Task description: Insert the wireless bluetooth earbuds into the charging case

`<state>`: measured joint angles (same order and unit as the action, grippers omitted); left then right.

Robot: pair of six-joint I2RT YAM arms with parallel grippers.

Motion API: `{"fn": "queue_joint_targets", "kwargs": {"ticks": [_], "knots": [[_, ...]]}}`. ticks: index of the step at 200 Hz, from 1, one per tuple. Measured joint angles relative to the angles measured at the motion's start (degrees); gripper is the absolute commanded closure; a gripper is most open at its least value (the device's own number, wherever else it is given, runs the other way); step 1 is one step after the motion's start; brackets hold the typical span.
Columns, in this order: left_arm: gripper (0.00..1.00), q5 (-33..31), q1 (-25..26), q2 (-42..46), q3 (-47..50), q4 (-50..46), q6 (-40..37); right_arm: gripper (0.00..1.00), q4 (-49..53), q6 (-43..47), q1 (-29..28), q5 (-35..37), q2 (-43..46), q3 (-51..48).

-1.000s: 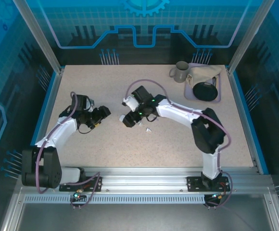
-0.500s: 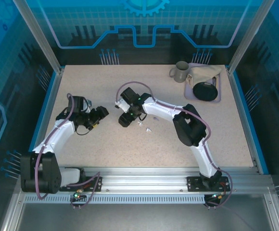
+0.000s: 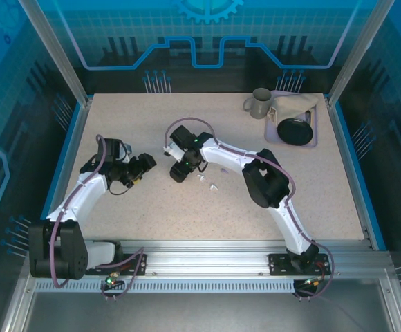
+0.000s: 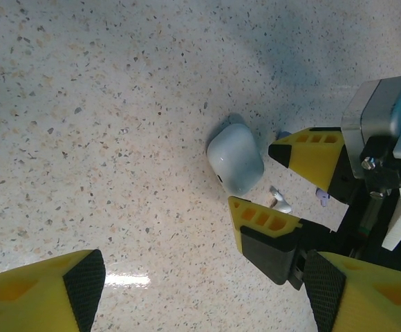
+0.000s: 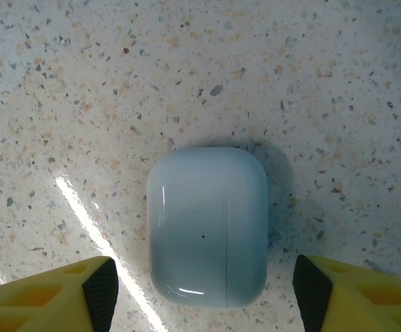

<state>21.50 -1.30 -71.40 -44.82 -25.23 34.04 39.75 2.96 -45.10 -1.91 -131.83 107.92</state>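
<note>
Pale blue-white plastic, the one case (image 5: 207, 227) lies flat and closed on the speckled counter (image 3: 187, 214), near its middle. In the right wrist view its long axis runs 12 to 6, with a fine seam line down its right half and a tiny dot near its centre. In the left wrist view the same axis tilts 11 to 5.

The right gripper (image 5: 205, 287) has its jaws spread, one at 8 and the other at 4 of the case. There is a gap on each side, and the case's near end sits between them untouched. The left gripper (image 4: 200, 290) hovers with jaws wide apart and nothing between them, the case at its 12.

Of the earbuds (image 4: 280, 200), three show in the left wrist view. One white one lies at 4 of the case, its long axis 10 to 4. Two lavender ones are partly hidden by the right jaws. From above, two pale specks lie at 4 of the right gripper.

At 1 of the counter stand one mug (image 3: 259, 104) and one tray (image 3: 316, 131), which holds one cloth (image 3: 294, 105) and one dark bowl (image 3: 294, 130).
</note>
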Motion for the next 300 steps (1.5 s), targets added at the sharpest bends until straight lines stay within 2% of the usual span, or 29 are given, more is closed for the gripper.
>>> {"fn": "queue_joint_targets", "kwargs": {"ticks": [79,146,190,239,300], "knots": [[0.2,0.0,0.0,0.6,0.0,-0.3,-0.1,0.32,1.0,0.7,0.0,0.2,-3.0,2.2],[0.2,0.0,0.0,0.6,0.0,-0.4,-0.1,0.45,1.1,1.4,-0.2,1.9,-3.5,2.5],[0.18,0.1,-0.2,0.6,0.0,0.0,0.0,0.46,-0.7,1.6,-0.2,1.9,-2.8,0.9],[0.21,5.2,-3.0,-4.9,0.5,5.5,0.6,0.47,-4.9,1.6,-0.2,0.0,0.4,-5.0],[0.28,11.9,-3.1,-13.9,0.5,11.8,2.2,0.47,-9.6,1.6,-0.2,-3.2,5.6,-12.1]]}}
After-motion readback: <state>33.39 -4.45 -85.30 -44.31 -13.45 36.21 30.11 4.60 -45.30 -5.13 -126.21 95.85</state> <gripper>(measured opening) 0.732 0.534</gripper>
